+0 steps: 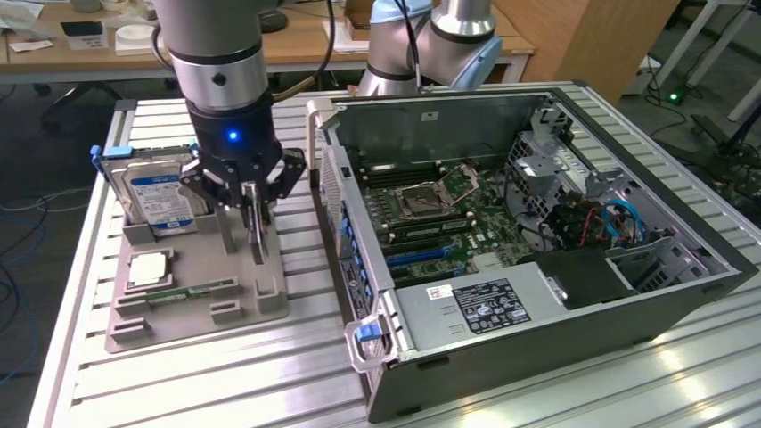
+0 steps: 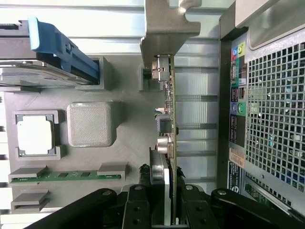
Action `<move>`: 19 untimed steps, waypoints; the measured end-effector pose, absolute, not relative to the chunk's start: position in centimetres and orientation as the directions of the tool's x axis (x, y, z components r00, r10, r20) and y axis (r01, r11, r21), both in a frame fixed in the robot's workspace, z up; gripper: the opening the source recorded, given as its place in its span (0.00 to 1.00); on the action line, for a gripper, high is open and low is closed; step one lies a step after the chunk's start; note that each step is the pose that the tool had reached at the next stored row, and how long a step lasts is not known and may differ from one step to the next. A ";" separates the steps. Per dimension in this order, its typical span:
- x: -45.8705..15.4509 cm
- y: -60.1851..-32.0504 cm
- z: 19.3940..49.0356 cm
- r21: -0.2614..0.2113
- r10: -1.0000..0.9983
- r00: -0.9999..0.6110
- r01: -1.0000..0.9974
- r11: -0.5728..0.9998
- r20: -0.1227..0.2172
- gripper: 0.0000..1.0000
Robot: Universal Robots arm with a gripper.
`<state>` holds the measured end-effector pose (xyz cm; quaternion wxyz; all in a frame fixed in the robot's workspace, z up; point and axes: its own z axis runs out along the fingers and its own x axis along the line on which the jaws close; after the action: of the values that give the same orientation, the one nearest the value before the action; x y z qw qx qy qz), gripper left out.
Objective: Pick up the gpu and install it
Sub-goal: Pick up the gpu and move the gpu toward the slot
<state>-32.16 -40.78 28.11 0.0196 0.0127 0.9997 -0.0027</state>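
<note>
The gpu (image 1: 257, 234), a thin flat card with a green board edge and a pale metal bracket at one end, stood upright on its long edge over the grey moulded holder (image 1: 214, 254) on the ribbed metal surface (image 1: 178, 374). My gripper (image 1: 253, 203) was clamped on it from above, one finger pressed against each face. I judged the picking-up step to be in hand: the card was gripped but not yet in the open black computer case (image 1: 535, 357), which lay at three o'clock from it in the exterior view. Whether its lower edge had left the holder's slot I could not tell. Any move from here called for a straight, level carry, since a tilt could catch the bracket on the holder or the case wall. In the wrist view the gpu (image 2: 170, 109) showed edge-on, with small silver components studding one face and the bracket at the end far from the gripper (image 2: 164, 196). A blue-labelled silver hard drive (image 1: 160, 201) stood at nine o'clock.
</note>
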 end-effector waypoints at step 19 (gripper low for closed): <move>-32.2 -40.8 29.7 -0.005 0.025 -0.999 0.025 1.000 -0.039 0.28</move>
<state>-32.16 -40.78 29.66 0.0196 0.0127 0.9997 -0.0026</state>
